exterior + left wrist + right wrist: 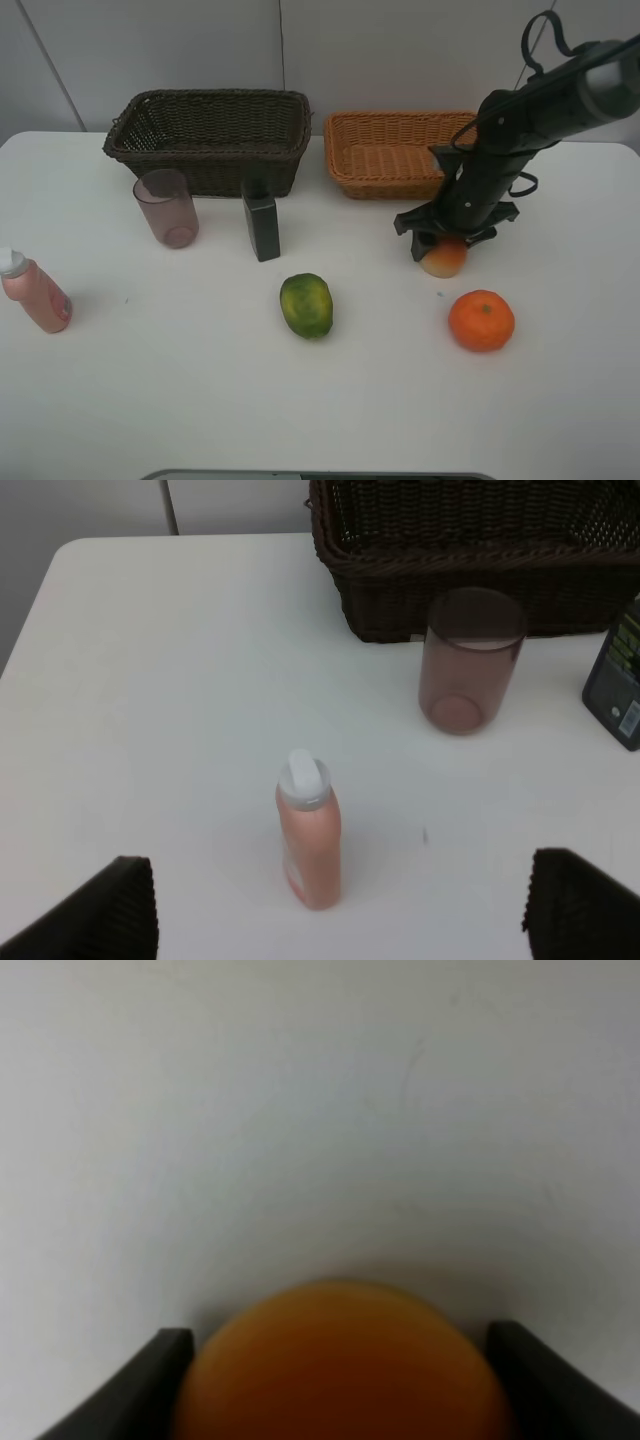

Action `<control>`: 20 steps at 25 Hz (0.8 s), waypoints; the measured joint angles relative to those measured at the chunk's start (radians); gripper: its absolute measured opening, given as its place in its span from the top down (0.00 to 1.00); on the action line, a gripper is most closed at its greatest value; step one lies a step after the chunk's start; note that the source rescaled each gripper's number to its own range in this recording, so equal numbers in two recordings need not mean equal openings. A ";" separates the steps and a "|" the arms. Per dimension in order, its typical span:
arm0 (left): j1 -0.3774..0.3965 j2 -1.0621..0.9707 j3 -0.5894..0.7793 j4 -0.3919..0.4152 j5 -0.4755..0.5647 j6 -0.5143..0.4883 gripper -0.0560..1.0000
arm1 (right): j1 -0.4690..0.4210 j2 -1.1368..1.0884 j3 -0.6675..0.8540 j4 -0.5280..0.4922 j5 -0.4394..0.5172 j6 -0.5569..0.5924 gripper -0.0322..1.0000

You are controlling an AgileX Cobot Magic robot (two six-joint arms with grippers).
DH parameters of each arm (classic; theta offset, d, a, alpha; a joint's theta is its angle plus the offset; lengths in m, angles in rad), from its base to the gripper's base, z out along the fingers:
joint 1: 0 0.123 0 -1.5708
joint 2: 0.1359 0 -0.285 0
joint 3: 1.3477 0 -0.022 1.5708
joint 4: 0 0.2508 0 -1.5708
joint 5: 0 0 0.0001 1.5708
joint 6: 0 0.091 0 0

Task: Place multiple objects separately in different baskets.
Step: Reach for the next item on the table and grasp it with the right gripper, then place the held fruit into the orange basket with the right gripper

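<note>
right wrist view: the right claw (338,1332) has its two dark fingers (150,1385) set against either side of the red-yellow peach (340,1380), clamped on it. the fruit fills the gap between them and is blurred by closeness. in the exterior high view the peach sits low at the bench (200,400) under this claw, just in front of the near right corner of the light orange-tan wicker basket (385,185). the orange (481,320) lies near it on the side towards the camera, apart from it.

the green mango-like fruit (306,305) lies further left, near the middle of the bench. behind it the dark green rectangular bottle (262,228) stands upright, just in front of the dark-brown wicker basket (210,165). the translucent mauve tumbler (167,208) stands upright to the left of that bottle, also close to the dark basket's front wall. the two baskets sit side by side at the back of the bench.

left wrist view: the left claw (338,880) hangs above the bench with its fingers spread wide apart, holding nothing. the pink bottle with white cap (310,840) lies on the bench below the gap, cap towards the baskets.
</note>
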 joint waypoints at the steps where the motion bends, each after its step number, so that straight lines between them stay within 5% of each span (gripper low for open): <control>1: 0.000 0.000 0.000 0.000 0.000 0.000 0.06 | 0.000 0.000 0.000 0.000 -0.001 0.000 0.97; 14: 0.000 0.000 0.000 0.000 0.000 0.000 0.06 | 0.000 -0.001 -0.003 0.000 -0.001 0.000 0.97; 20: 0.000 0.000 0.000 0.000 0.000 0.000 0.06 | 0.004 -0.029 -0.059 0.006 0.100 0.000 0.97</control>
